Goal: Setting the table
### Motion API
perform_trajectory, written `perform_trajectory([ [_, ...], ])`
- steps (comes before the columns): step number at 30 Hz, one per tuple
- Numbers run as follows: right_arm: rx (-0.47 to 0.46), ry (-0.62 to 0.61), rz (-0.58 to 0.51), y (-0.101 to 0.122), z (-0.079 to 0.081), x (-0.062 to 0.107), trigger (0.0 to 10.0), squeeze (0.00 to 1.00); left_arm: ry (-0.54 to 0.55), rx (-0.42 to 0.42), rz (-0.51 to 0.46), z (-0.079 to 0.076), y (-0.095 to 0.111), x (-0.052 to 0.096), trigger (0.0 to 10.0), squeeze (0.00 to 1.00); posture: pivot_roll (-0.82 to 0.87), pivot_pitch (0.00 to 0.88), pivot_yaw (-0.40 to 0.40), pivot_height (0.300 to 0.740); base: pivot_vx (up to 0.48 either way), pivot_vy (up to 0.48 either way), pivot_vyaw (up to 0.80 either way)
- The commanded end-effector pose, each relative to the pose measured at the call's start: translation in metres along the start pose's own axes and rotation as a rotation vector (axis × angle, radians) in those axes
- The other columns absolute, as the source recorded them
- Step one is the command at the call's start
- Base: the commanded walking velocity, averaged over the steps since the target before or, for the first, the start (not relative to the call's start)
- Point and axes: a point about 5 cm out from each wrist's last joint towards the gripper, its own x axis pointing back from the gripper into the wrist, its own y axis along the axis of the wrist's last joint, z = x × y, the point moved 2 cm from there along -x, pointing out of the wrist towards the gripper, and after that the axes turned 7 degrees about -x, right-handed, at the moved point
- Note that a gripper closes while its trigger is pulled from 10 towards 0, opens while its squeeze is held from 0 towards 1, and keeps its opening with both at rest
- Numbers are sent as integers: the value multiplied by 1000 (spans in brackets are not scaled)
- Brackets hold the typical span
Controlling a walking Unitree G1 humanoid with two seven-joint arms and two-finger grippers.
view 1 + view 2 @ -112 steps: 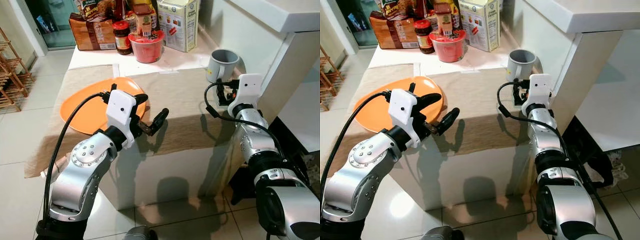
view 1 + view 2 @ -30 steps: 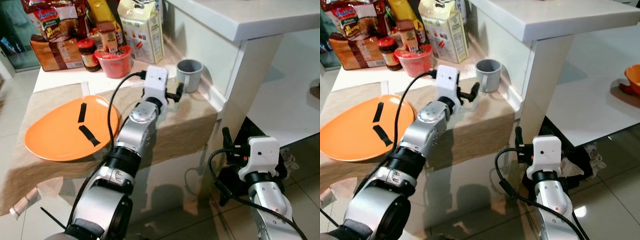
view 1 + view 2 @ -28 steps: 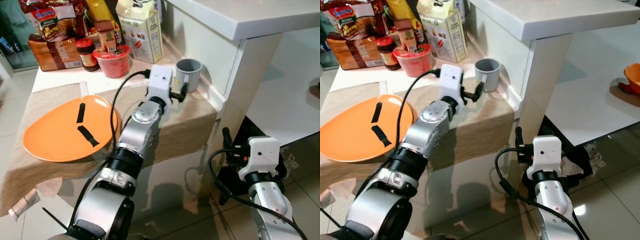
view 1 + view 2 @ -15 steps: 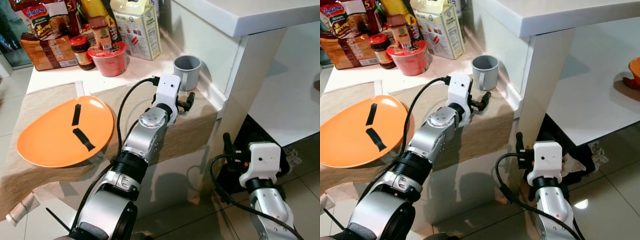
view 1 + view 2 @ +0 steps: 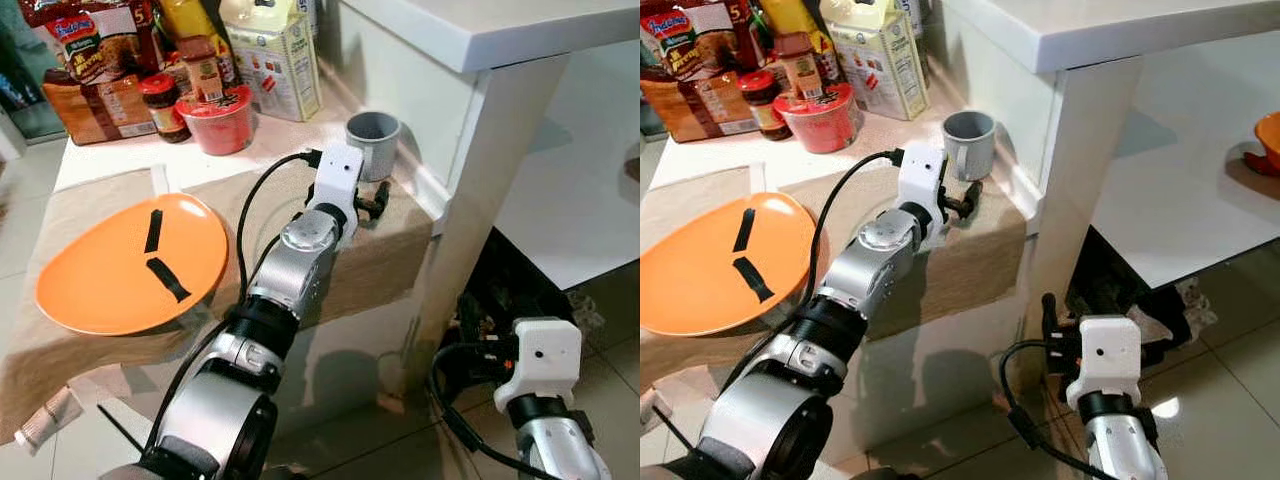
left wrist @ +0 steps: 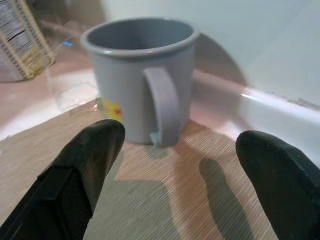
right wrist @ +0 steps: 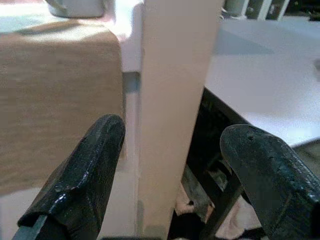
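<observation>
A grey mug (image 5: pixel 372 132) stands upright at the back right corner of the beige table runner (image 5: pixel 370 255), its handle (image 6: pixel 162 102) turned toward my left gripper. My left gripper (image 6: pixel 180 145) is open, a short way in front of the mug, touching nothing, fingers (image 5: pixel 378 203) just above the cloth. An orange plate (image 5: pixel 130 265) with two black strips on it lies at the left end of the runner. My right gripper (image 7: pixel 172 135) hangs open and empty by the white post, at about the height of the table top.
Food packets, jars, a red bowl (image 5: pixel 222 106) and a carton (image 5: pixel 268 55) crowd the counter's back. A white post (image 5: pixel 480 190) and shelf rise just right of the mug. A lower white table (image 5: pixel 1180 200) with an orange bowl (image 5: pixel 1268 135) lies to the right.
My left arm swung from the plate across to the mug and has crept a little closer. My right arm left the mug's side and drew back beside the post, only slightly lower.
</observation>
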Motion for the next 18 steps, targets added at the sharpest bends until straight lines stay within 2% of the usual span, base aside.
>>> perform_trajectory([
  [1,-13,1,-15,5,3,2,10000,0,-26,17,-19,-10,10,-6,10000,0,-123,0,134,740,0,0,0],
  [11,-16,-15,6,1,3,10,10000,0,-9,25,6,-10,9,-14,10000,0,-145,0,148,740,0,0,0],
  [12,-17,-16,8,1,4,10,10000,0,-5,26,9,-9,8,-14,9176,0,-147,0,150,740,0,0,0],
  [13,-17,-17,12,1,4,11,10000,0,7,27,14,-8,7,-15,9176,0,-148,0,150,740,0,0,0],
  [14,-17,-18,13,0,4,12,10000,0,16,29,19,-7,6,-15,3020,0,-150,0,150,740,0,0,0],
  [15,-17,-18,14,0,4,12,10000,0,21,31,22,-6,6,-15,3020,0,-150,0,150,740,0,0,0],
  [16,-18,-19,15,0,4,12,10000,0,27,38,27,-5,5,-15,0,0,-152,0,150,740,0,0,0],
  [18,-17,-20,17,0,4,13,10000,0,36,53,27,-3,4,-16,0,0,-153,0,149,740,0,0,0],
])
